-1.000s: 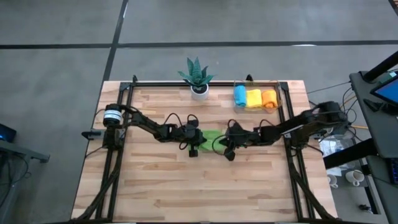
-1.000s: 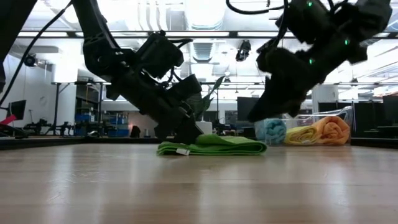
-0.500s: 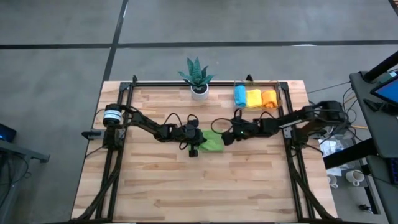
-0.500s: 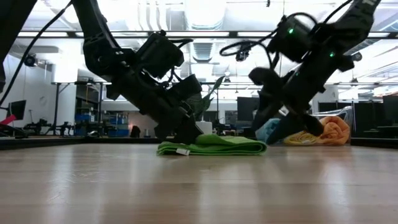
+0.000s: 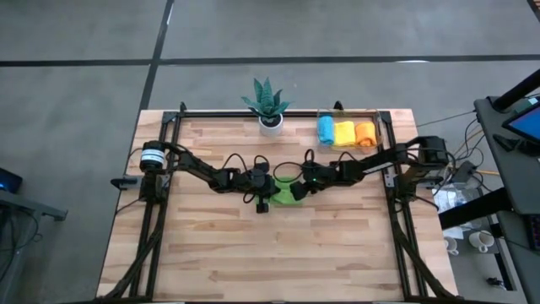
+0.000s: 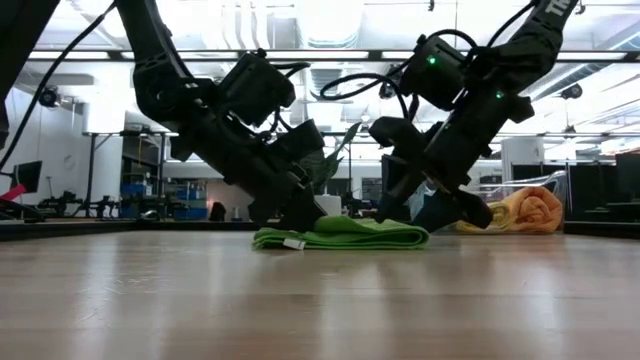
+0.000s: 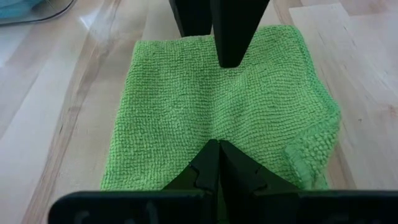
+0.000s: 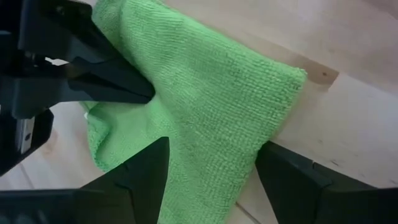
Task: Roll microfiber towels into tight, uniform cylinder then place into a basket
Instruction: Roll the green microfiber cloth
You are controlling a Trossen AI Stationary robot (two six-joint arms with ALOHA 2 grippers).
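Right gripper [image 8: 211,180] has just opened and swung back over the green towel [image 5: 289,191] mid-table, fingers straddling it. Left gripper [image 7: 217,163] stays closed, pinning the near edge. Looks like re-gripping to roll; basket [image 5: 379,127] holds three rolls.

Apart from white letters starting "TR" on the right arm in the low view, no text, label, brand, number or sign can be read in any view. A small white tag [image 6: 293,243] sticks out of the green towel [image 6: 345,234] in the low view, but nothing on it is legible.
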